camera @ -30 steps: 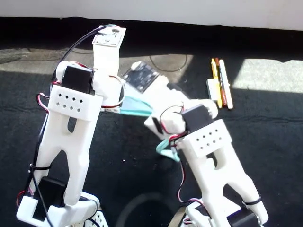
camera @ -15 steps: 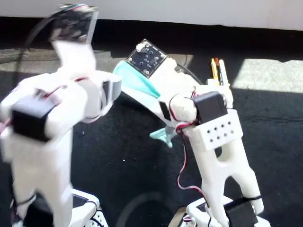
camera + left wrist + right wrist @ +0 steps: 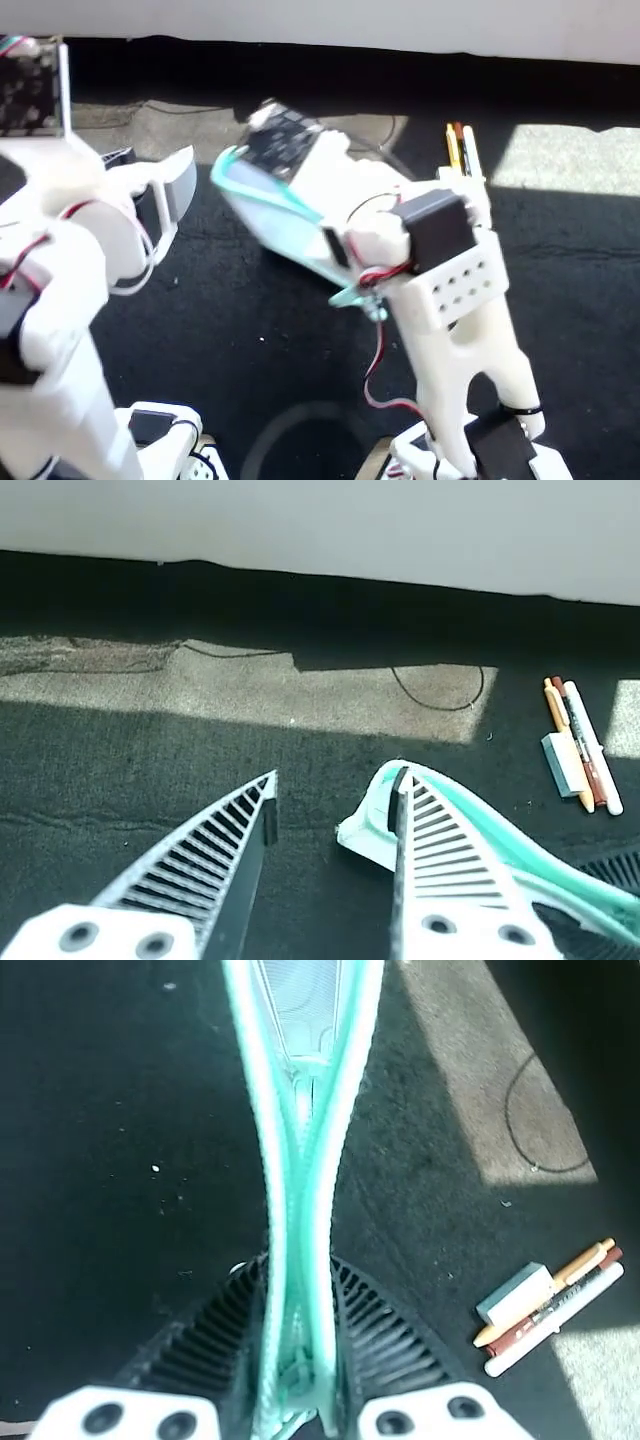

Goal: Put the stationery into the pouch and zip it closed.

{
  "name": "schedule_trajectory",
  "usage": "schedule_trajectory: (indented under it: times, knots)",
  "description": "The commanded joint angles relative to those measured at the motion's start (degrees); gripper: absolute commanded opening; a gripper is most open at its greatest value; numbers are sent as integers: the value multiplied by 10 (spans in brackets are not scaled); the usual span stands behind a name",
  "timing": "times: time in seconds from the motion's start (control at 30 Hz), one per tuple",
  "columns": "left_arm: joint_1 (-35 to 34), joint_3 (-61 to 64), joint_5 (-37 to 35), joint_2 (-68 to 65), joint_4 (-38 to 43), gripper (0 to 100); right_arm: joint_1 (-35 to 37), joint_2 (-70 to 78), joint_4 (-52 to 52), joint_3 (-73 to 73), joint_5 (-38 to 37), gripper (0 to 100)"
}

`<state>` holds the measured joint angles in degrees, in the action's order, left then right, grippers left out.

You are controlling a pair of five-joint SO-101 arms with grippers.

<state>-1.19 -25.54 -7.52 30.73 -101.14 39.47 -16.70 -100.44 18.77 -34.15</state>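
Black mat (image 3: 250, 350): right wrist view shows right gripper (image 3: 298, 1265) clamping the pouch (image 3: 300, 1010); left gripper (image 3: 336, 775) gapes.

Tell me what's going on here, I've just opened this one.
The right claw is shut on one end of the teal pouch, holding it with its zip open. The left claw is open beside the pouch's far end, gripping nothing. The pens and eraser lie together on the black mat off to the side, none in the pouch yet.
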Motion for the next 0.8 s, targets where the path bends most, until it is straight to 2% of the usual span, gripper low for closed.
schedule_trajectory:
  times: [0.0,0.2,0.57,0.77]
  knots:
    - [-17,-16,-1,-34,-1,200,36,-22,-7,25,32,5]
    - [-47,-17,0,-68,13,200,6,-19,3,-70,31,5]
    - [-25,-22,0,-182,50,203,-69,-20,174,-234,31,5]
    - [6,-131,0,-247,56,203,-75,-26,182,-265,31,5]
